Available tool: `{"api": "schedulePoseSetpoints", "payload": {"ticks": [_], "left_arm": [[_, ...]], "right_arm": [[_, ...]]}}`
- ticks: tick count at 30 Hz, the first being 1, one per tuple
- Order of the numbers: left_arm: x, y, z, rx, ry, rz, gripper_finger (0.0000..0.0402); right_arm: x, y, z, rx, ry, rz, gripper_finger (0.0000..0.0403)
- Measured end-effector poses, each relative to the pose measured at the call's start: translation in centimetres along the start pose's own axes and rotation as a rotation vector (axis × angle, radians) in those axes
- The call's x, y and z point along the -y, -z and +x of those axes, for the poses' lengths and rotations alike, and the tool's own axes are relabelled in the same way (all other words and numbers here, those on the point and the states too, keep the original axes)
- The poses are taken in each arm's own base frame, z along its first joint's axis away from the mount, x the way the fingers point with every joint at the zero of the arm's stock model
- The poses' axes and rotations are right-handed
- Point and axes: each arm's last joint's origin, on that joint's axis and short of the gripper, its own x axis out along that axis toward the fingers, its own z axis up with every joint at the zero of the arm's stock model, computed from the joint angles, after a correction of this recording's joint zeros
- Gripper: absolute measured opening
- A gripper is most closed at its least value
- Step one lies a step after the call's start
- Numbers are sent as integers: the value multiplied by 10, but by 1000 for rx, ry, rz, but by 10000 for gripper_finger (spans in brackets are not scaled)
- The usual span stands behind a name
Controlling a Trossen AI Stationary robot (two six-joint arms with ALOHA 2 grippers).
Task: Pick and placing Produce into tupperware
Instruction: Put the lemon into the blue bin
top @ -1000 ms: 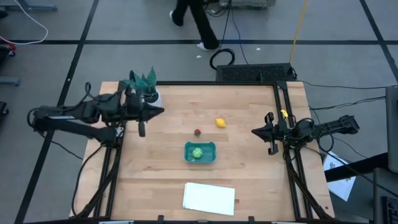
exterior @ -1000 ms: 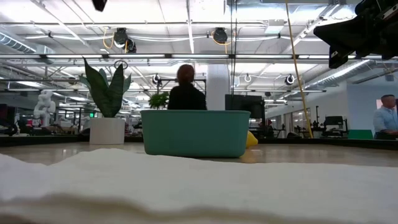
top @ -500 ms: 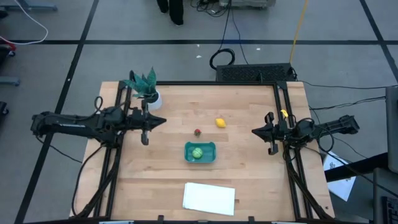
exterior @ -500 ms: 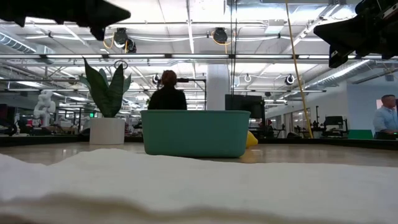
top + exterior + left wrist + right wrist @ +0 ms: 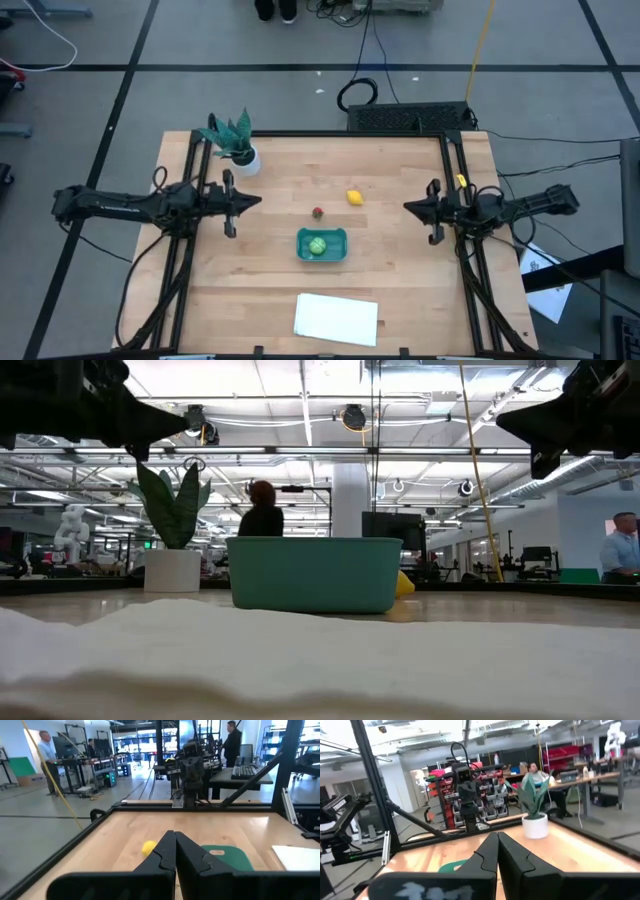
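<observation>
Green piece sits in the tub; red one and lemon lie loose just behind it. Left gripper, clenched and empty, looks nearer the red; right gripper, clenched too, waits opposite

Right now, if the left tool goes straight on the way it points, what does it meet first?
Probably nothing on the table. The shut left tool points across toward the right tool, raised above the wood. The lemon and red piece lie near that line, seemingly lower; depth is unclear.
</observation>
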Motion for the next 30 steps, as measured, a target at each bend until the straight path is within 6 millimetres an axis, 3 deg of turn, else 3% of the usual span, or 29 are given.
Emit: {"api": "schedulePoseSetpoints", "payload": {"ticks": [10, 18, 23, 30], "left_arm": [[1, 23, -2, -74, 3, -3, 0], [1, 23, -2, -77, 7, 100, 16], [1, 23, -2, -75, 8, 123, 18], [1, 23, -2, -75, 8, 145, 2]], "right_arm": [[1, 12, 8, -97, 96, -9, 0], [0, 7, 12, -50, 99, -21, 0], [5, 15, 18, -149, 168, -47, 0], [6, -11, 39, -140, 176, -7, 0]]}}
